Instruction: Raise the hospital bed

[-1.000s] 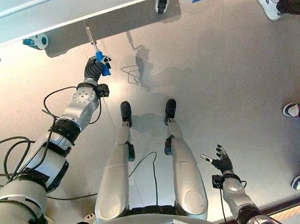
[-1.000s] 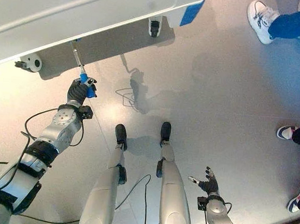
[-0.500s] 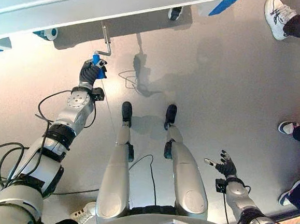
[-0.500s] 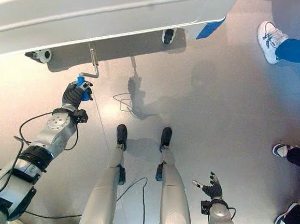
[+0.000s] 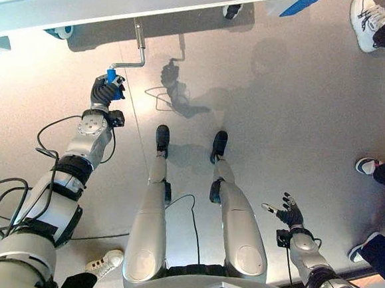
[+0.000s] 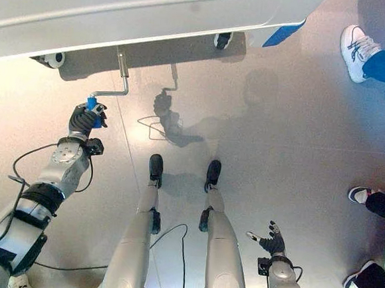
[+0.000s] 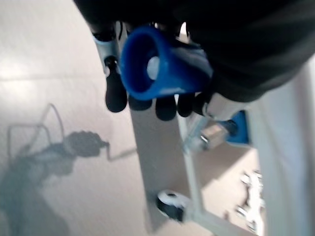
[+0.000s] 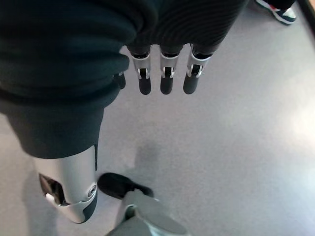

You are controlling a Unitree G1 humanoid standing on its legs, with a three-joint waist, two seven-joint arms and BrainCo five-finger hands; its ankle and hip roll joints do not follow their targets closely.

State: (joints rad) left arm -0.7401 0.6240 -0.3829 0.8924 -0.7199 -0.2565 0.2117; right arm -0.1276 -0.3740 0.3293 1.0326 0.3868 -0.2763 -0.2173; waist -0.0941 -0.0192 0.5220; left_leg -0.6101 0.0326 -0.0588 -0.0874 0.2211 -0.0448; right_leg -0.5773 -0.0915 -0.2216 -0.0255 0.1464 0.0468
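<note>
While the left hand point(image 5: 105, 92) is clamping the crank's blue grip point(image 6: 92, 103) at ten o'clock, below the bed point(image 6: 143, 10), and the right hand point(image 5: 288, 211) is hanging open at five o'clock, the grip risks slipping free mid-turn.

No legible text, label, number or sign on any surface.
</note>
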